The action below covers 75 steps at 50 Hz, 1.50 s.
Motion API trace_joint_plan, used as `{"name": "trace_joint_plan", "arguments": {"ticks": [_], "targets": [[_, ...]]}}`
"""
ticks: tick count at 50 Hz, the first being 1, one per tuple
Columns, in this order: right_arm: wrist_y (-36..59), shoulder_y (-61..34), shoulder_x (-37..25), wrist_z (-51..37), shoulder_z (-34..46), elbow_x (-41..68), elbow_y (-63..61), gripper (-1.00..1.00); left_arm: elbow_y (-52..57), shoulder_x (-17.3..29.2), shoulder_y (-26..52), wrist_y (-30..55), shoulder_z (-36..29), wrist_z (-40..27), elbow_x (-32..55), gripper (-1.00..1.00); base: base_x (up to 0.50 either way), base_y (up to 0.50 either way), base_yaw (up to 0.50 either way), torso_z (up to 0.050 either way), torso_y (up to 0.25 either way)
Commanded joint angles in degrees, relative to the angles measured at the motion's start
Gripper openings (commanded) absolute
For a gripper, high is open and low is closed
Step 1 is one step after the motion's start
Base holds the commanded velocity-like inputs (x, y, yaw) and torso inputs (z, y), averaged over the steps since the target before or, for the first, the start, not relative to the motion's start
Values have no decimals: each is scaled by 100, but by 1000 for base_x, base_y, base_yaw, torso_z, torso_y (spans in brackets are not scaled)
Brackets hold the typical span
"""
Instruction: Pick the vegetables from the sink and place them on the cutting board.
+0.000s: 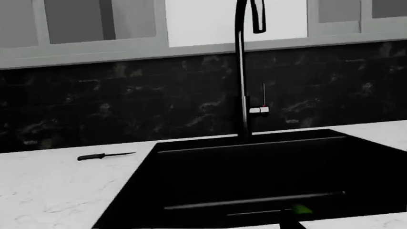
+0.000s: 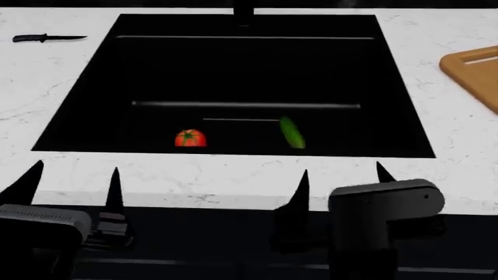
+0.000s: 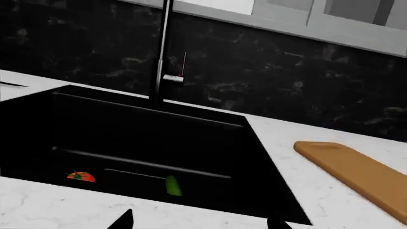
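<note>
The red tomato (image 2: 190, 138) and the dark green cucumber (image 2: 293, 132) lie apart on the floor of the black sink (image 2: 86, 87), near its front wall. Both also show in the right wrist view, the tomato (image 3: 81, 176) and the cucumber (image 3: 172, 185). A bit of the cucumber (image 1: 302, 208) shows in the left wrist view. The wooden cutting board (image 2: 474, 73) lies on the counter right of the sink and shows in the right wrist view (image 3: 356, 171). My left gripper (image 2: 76, 178) and right gripper (image 2: 342, 174) are open and empty over the counter's front strip, short of the sink.
A black knife (image 2: 46, 38) lies on the white marbled counter left of the sink, also in the left wrist view (image 1: 105, 156). A tall black faucet (image 1: 241, 71) stands behind the basin before a dark stone backsplash. A rail runs across the sink floor (image 2: 245, 105).
</note>
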State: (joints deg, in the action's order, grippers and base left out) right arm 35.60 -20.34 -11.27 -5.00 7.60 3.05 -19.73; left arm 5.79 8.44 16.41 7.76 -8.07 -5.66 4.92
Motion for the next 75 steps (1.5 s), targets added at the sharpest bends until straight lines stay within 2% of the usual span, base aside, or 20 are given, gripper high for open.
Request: {"name": "trace_joint_plan", "arguments": {"ticks": [1,4,10,13,20,26,34,43,61,68,75], "targets": [[939,-1889,-71,240,177,26,1160,100,-844,10,1396,545,-160,-129,-244,100,0,0,0,50,0],[868,-2347,-3,314,155,84,1886,100,-1367,-130,1777,720,-8,-234,-100,100,0,0,0,50,0],[577,-3055,43,244,241,-62,3550,100,-2231,-112,2275,749,0,-292,-139,100,0,0,0,50,0],[607,-3398,28,167,345,-198,3996,100,-2368,-123,2395,826,-27,-366,-185,100,0,0,0,50,0],[384,-3225,-22,344,428,-122,3762,100,-2617,-129,2461,756,63,-466,-111,100,37,0,0,50,0],[726,-2955,-129,301,181,24,3110,100,-2348,-108,2419,909,30,-482,-82,100,500,0,0,11,0],[585,-2830,-174,339,102,115,3032,100,-2445,-98,2500,939,-56,-748,-269,100,500,0,0,0,0],[653,-2827,-191,441,109,214,3008,100,-2418,-97,2572,1236,50,-599,28,100,500,0,0,0,0],[829,-2839,-288,477,136,264,2990,100,-2480,-71,2651,1227,-16,-628,94,100,500,0,0,0,1],[1576,-2898,-530,738,365,302,2442,100,-2446,0,2750,1335,-110,-577,73,100,500,0,0,0,0],[1787,-2921,-632,878,438,363,2270,100,-2247,41,2772,1596,-147,-541,131,100,500,0,0,0,1]]}}
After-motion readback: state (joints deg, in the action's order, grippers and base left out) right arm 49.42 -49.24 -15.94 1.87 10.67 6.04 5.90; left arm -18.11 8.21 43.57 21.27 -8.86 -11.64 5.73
